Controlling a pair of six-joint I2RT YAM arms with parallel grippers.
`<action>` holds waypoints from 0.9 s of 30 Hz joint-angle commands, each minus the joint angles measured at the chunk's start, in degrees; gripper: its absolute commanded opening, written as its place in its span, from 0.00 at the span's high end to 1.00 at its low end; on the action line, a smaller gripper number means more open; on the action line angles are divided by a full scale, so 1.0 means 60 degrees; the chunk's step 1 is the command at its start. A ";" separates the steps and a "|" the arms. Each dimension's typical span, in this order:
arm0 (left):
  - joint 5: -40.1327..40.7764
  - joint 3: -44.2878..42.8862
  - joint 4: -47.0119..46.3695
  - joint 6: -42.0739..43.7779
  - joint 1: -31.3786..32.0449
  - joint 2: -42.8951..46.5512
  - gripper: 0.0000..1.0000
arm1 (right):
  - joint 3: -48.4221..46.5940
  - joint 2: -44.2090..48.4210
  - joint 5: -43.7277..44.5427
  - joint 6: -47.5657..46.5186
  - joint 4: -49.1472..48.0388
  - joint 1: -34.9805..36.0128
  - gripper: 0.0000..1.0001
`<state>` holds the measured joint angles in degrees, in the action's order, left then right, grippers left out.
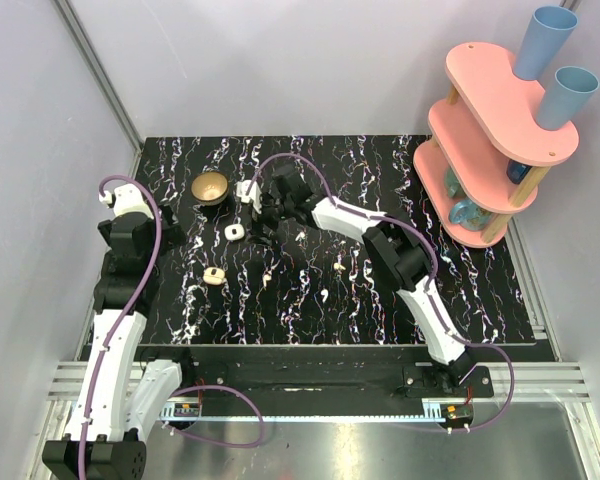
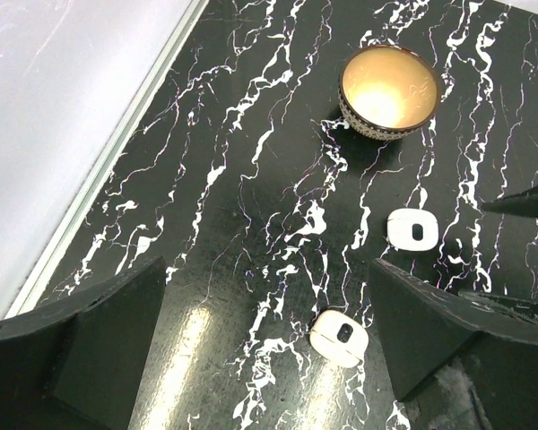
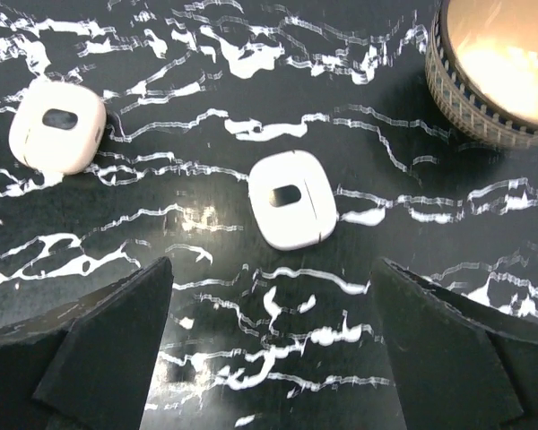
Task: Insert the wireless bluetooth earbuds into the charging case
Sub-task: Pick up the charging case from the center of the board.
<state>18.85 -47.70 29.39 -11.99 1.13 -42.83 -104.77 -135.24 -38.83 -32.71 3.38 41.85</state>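
Plastic of a smooth, glossy kind makes the charging case [image 3: 292, 199], a small white rounded square with a dark oval mark on top. It lies flat, and it seems closed, in the far left part of the black marbled table [image 3: 206, 54], on the near side of the brass-coloured bowl [image 3: 502, 72]. It is probably light, stiff and slippery, so it is better taken low on two opposite flat sides, with gentle force; otherwise it may slide away. The right gripper [image 3: 269, 269] hovers above it, fingers spread wide and holding nothing. A second, cream-coloured case [image 3: 58, 125] lies near it. The left gripper [image 2: 267, 269] is also spread and empty. The earbuds [image 1: 339, 266], tiny and comma-shaped, lie loose well to the right of the case; they look very light and easy to flick.
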 commanded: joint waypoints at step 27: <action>0.0286 0.0011 -0.0284 0.0182 -0.0041 -0.0054 0.01 | -0.4950 -0.2538 -0.1425 -0.0043 0.2835 0.0071 0.09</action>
<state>19.20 -47.40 29.56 -11.81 1.13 -42.87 -129.25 -148.79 -46.68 -34.81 17.06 41.85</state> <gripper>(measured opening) 0.988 0.894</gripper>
